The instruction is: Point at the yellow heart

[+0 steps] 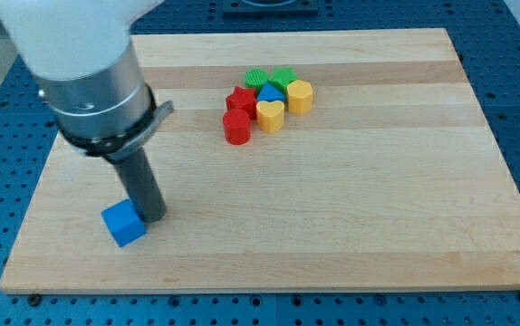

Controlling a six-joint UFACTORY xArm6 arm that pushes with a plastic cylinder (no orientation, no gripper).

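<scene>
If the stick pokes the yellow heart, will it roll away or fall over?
Probably neither. The yellow heart sits flat and squat, so it should slide. It touches the red block, so that would likely shift too. My tip is far off, by the blue cube.

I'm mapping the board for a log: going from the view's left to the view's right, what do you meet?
Blue cube → my tip → red cylinder → yellow heart → yellow hexagonal block. The other clustered blocks overlap in order, so I leave them out.
</scene>
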